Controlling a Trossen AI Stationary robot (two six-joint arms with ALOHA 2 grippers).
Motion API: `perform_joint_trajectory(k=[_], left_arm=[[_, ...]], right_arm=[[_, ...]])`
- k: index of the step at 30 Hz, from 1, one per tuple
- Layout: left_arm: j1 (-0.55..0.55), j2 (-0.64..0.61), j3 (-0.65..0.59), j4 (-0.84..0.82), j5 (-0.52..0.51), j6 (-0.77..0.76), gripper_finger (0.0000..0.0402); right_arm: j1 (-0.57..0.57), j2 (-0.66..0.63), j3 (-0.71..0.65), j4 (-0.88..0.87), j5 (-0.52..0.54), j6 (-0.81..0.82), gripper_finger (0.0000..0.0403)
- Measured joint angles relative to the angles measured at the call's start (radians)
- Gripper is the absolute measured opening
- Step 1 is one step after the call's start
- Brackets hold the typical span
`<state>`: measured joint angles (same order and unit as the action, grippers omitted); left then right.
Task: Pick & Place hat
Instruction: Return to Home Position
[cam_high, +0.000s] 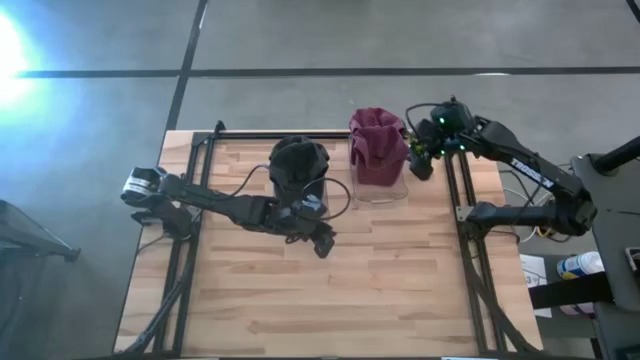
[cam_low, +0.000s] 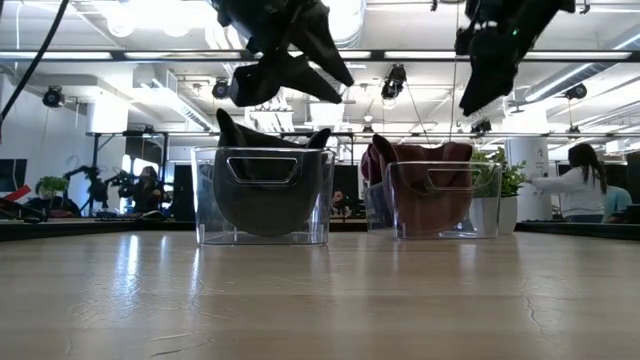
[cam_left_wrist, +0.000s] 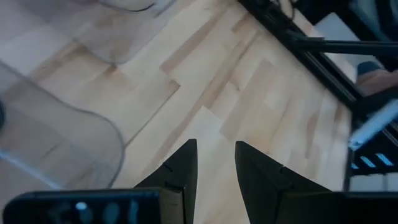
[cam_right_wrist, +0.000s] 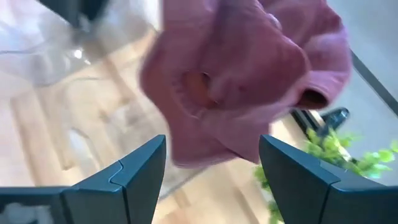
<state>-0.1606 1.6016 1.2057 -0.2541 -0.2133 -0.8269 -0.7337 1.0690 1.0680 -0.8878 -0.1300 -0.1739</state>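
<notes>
A black hat sits in a clear bin at the table's far middle, its top poking above the rim. Right of it, a maroon hat sits in a second clear bin and bulges over the rim. My left gripper hangs above the table's middle, nearer than the black hat's bin. It is open, with bare wood showing between its fingers. My right gripper hangs in the air just right of the maroon hat. It is partly open and clear of the hat.
Dark frame rails run along the table's left and right sides. A small green plant stands by the far right corner, close to my right gripper. Bare wood fills the near half. People show in the room behind.
</notes>
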Motion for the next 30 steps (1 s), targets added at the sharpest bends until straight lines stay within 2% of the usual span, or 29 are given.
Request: perform_joint_trajectory(k=[6, 13, 20, 23, 27, 30], left_arm=[[-0.018, 0.0, 0.0, 0.114, 0.08, 0.052, 0.0101], [-0.026, 0.0, 0.0, 0.212, 0.184, 0.067, 0.0101], [-0.052, -0.002, 0.0, 0.312, 0.221, 0.13, 0.0101], [-0.062, -0.003, 0.0, 0.316, 0.219, 0.134, 0.0101], [-0.098, -0.011, 0.0, 0.315, 0.232, 0.176, 0.0101], [-0.12, -0.037, 0.0, 0.325, 0.235, 0.217, 0.0101]], right_arm=[[0.13, -0.131, -0.039, 0.003, -0.001, 0.127, 0.0251], [0.304, -0.331, -0.156, 0.001, -0.001, 0.317, 0.0247], [0.442, -0.49, -0.256, 0.026, -0.005, 0.529, 0.0247], [0.502, -0.553, -0.297, 0.1, -0.051, 0.578, 0.025], [0.605, -0.647, -0.369, 0.318, -0.204, 0.553, 0.0253], [0.675, -0.712, -0.415, 0.42, -0.214, 0.554, 0.0253]])
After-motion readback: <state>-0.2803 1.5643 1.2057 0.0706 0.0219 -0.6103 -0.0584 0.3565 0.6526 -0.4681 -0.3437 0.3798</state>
